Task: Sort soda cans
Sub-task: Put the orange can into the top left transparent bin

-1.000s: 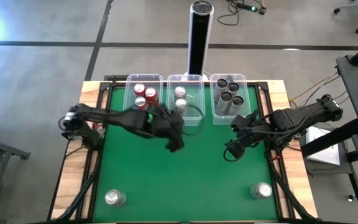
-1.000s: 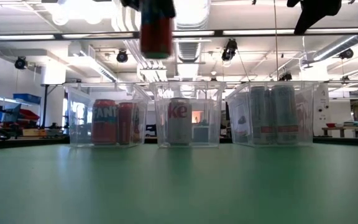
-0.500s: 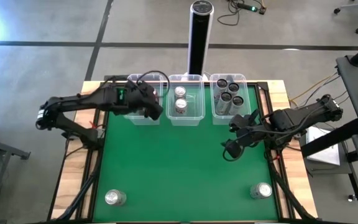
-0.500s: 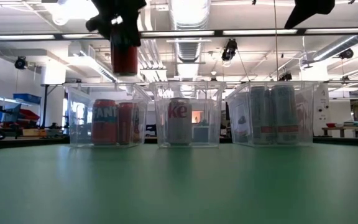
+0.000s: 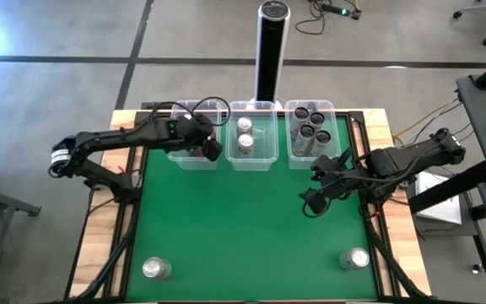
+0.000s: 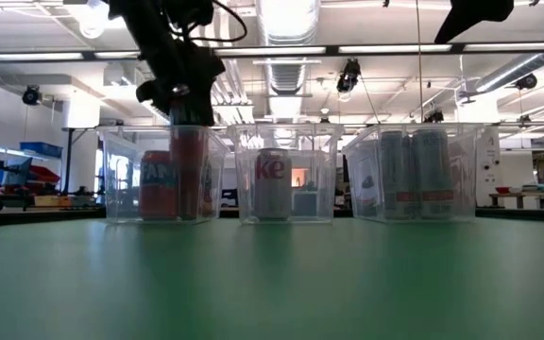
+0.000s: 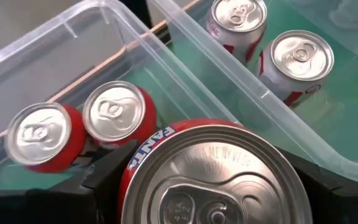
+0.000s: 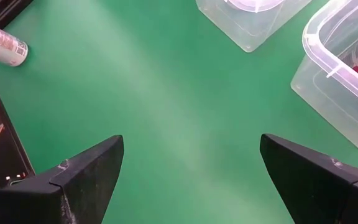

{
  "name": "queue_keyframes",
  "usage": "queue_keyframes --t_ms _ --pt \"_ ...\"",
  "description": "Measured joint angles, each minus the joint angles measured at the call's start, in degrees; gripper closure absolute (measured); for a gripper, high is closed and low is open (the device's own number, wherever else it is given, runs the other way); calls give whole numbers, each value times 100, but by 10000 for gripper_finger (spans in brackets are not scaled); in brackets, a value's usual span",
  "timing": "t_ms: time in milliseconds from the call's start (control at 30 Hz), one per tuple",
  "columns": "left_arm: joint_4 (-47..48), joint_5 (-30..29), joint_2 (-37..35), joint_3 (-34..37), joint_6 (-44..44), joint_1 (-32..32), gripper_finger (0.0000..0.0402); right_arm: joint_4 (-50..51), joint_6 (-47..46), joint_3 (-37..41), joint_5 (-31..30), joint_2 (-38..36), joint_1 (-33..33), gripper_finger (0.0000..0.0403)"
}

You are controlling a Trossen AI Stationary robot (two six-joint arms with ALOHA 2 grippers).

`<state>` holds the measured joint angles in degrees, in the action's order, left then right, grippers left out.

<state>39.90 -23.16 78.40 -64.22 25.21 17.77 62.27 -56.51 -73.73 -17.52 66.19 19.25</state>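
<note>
your left gripper point(image 5: 201, 145) is over the left tub point(image 5: 178, 157) at the back of the table point(image 5: 226, 228), clamped on a red can point(image 7: 213, 177) that sits partly down inside it, beside three red cans point(image 7: 114, 115) standing there. the middle tub point(image 5: 264, 156) holds two silver-white cans point(image 5: 244, 133), the right tub point(image 5: 332, 118) the dark ones point(image 5: 309, 122). your right gripper point(image 5: 321, 187) hangs wide and empty above the green. two cans point(image 5: 156, 268) wait near the front corners.
</note>
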Motion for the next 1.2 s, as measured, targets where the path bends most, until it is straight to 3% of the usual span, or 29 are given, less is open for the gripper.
queue_keyframes --t_ms 233,1033,1200 --pt "-398 174 102 332 -49 246 125 -1 -7 0 2 0 0 30" --pt "-584 218 491 441 -111 642 116 27 -205 0 53 0 0 30" --pt "-792 567 490 635 -217 742 116 26 -208 0 160 0 0 30"
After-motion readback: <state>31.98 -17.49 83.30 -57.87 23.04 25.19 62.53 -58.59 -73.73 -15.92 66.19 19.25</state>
